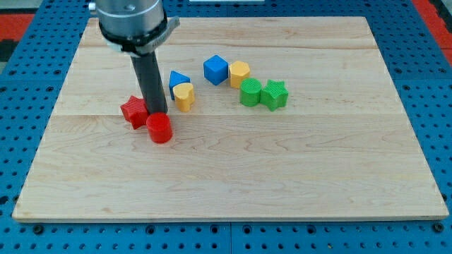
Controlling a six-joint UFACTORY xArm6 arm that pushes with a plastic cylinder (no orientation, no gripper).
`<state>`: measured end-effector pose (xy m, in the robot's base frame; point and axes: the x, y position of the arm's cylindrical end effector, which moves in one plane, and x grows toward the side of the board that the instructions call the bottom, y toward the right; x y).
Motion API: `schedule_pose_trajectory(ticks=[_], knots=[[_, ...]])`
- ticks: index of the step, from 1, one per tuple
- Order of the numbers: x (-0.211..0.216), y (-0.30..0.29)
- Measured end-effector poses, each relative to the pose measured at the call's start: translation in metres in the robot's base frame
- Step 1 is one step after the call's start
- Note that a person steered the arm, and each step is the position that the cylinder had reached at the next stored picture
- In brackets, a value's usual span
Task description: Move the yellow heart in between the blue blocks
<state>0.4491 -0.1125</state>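
Observation:
The yellow heart point(184, 97) lies left of the board's middle, touching the lower right side of the blue triangle point(177, 80). The blue cube point(216, 69) stands to the right of them, with a gap between it and the heart. My tip point(158, 113) comes down just behind the red cylinder point(160, 128) and right of the red star point(134, 111), left of the heart and a little below it. The rod hides part of the red star's right side.
A yellow hexagon block point(239, 73) touches the blue cube's right side. A green cylinder point(250, 92) and a green star point(274, 94) sit side by side below the hexagon. The wooden board point(233, 176) lies on a blue pegboard.

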Motion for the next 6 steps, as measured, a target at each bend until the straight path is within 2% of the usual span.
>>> schedule_pose_trajectory(ticks=[2,3,4,5,6], knots=[[0.003,0.033],[-0.027,0.036],[-0.041,0.065],[-0.026,0.068],[-0.005,0.117]])
